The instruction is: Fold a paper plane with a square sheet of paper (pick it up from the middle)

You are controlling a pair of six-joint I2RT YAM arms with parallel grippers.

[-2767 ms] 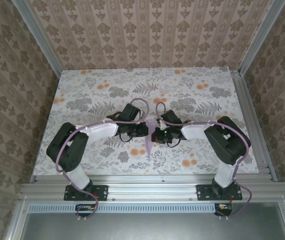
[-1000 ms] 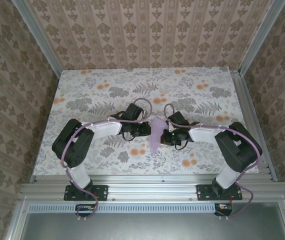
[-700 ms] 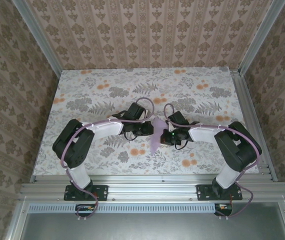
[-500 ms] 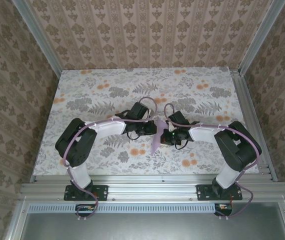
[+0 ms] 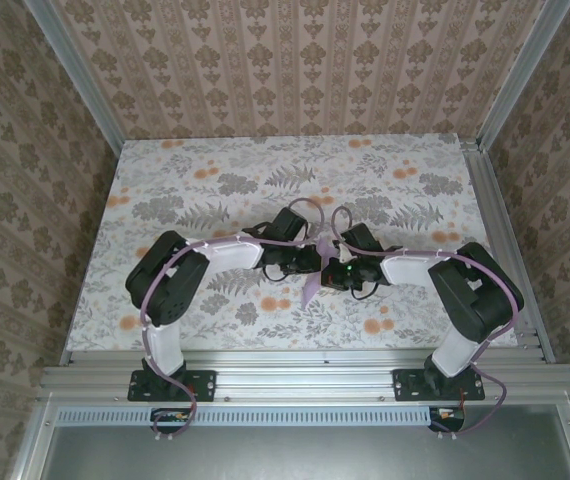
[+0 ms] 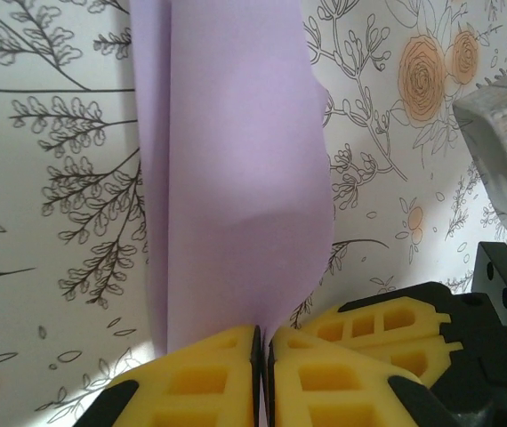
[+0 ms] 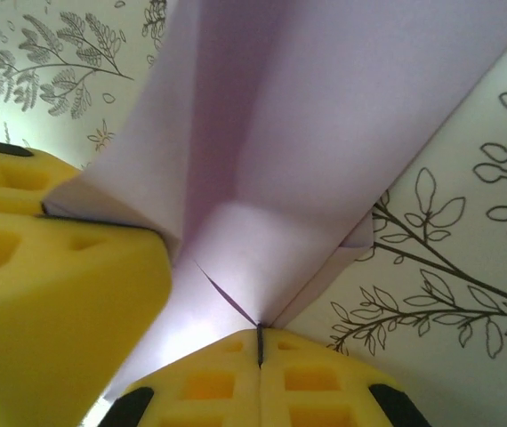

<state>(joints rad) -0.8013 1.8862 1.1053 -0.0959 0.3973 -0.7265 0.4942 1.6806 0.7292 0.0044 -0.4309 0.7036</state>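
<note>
At the centre of the top view, the left gripper (image 6: 261, 342) and the right gripper (image 7: 260, 342) both pinch the plane (image 5: 311, 282), which looks light, thin and easily creased, so its folded spine seems the safer hold.

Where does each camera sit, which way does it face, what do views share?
Top external: above and behind the bases, looking down at the table; both arms, left hand and right hand meeting on the paper plane.
Left wrist: on the left arm, looking along its shut yellow fingers at the paper plane.
Right wrist: likewise, own fingers pinching it.
Shared: the paper plane over the floral table.
</note>
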